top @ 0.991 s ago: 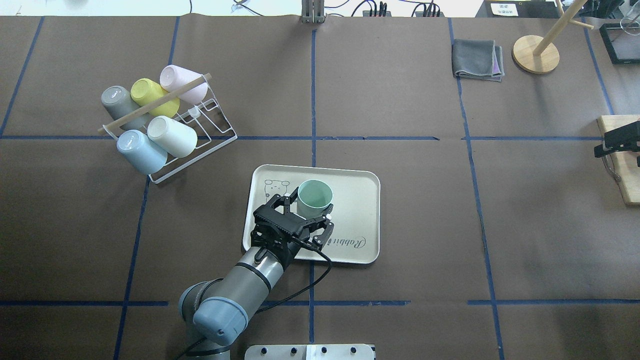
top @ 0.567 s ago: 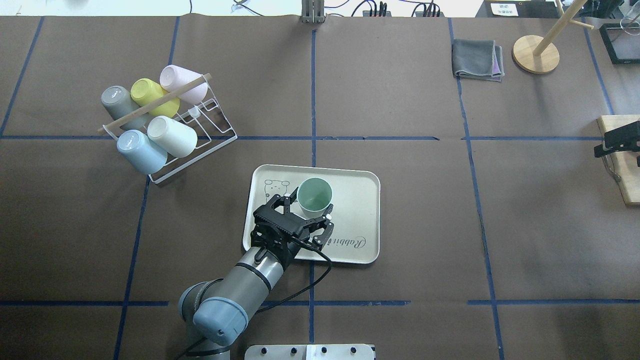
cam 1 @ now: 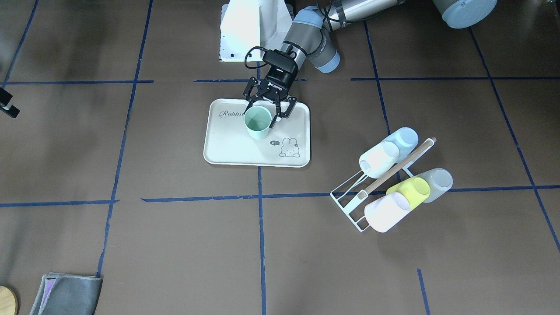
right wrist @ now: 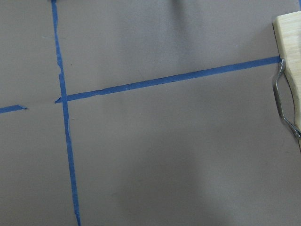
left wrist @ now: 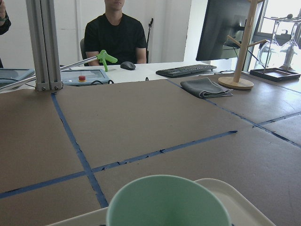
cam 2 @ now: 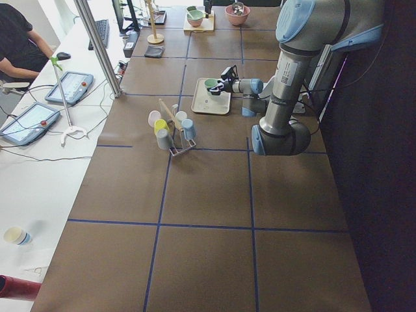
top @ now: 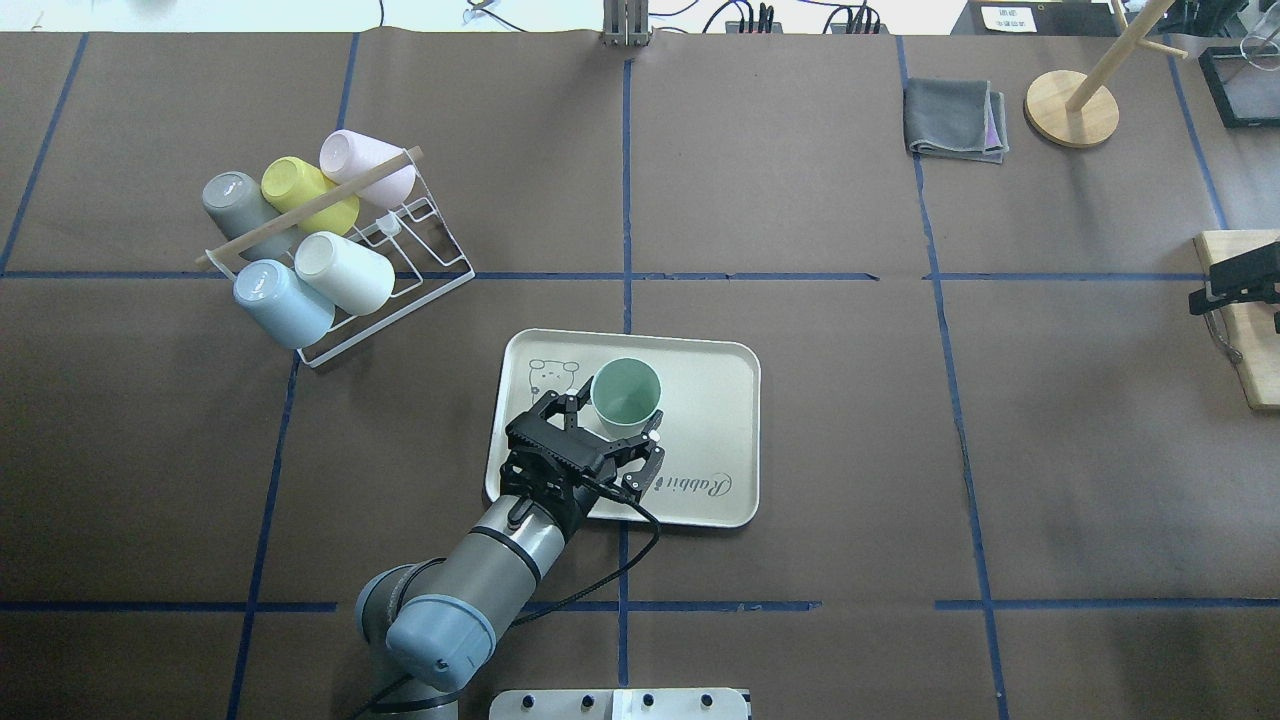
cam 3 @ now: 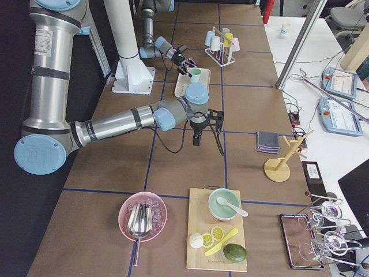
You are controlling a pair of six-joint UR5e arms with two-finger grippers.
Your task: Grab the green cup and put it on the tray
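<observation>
The green cup (top: 626,392) stands mouth up on the cream-white tray (top: 715,400), in its left half near the bunny print. My left gripper (top: 620,412) reaches over the tray's near edge, its fingers on either side of the cup and shut on it. From the front view the cup (cam 1: 257,123) sits between the black fingers (cam 1: 277,118) over the tray (cam 1: 227,146). The left wrist view shows the cup's rim (left wrist: 167,200) close below the camera. My right gripper (top: 1232,278) hangs at the table's right edge; it is wide open.
A white wire rack (top: 400,255) at the left holds several cups on their sides: grey, yellow-green (top: 305,192), pink, pale blue (top: 280,302) and cream. A folded grey cloth (top: 955,118) and a wooden stand (top: 1072,108) lie at the far right, a wooden board (top: 1245,330) at the right edge.
The left gripper has not moved; the cup stays upright in the same spot on the tray. The right arm has not moved.
</observation>
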